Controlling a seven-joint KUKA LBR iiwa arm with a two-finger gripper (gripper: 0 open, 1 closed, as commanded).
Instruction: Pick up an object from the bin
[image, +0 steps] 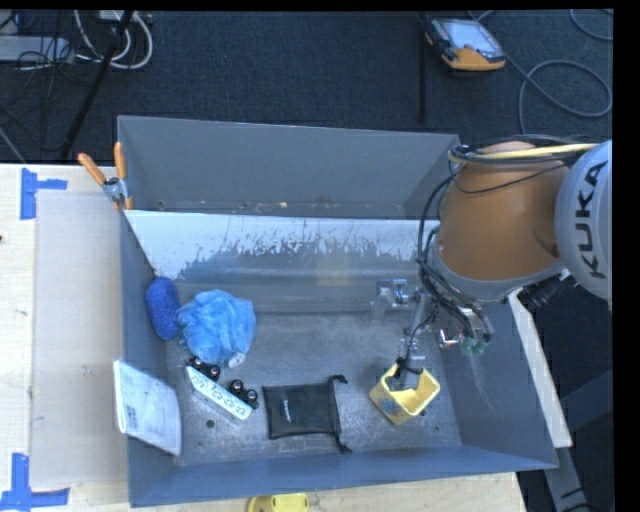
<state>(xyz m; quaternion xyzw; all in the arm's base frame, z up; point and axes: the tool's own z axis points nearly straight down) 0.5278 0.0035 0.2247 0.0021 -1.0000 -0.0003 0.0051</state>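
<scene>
Grey metal makes up the bin (300, 190), and we read it from its left wall across to its right. By the left wall, near the lower left corner, a white packet (148, 408) leans against the wall; its print is too small for us to read. Above it a dark blue roll (162, 308) stands lengthways along the left wall, touching a crumpled light blue cloth (220, 320). Just below the cloth a white strip (220, 393) with black pieces on it runs slantwise toward the lower edge; we cannot make out its markings. Beside it, at the middle of the lower edge, a black pouch (300, 410) lies flat. Well apart from all of these, toward the lower right corner, sits a small yellow open-topped tub (418, 402), turned corner-on to the bin's edges, so we see no clear long axis. The gripper (408, 372) hangs straight over the tub's upper left rim, its tip at or just inside the opening. The thing to be lifted therefore lies directly beneath it, not off to a side. We cannot tell how far the gripper is open, nor whether it has hold of the rim. We judge that the coming move depends on the tip straddling that rim. Rightmost, past the orange cover (495, 225), the arm (590, 220) carries the one legible word, KUKA.
</scene>
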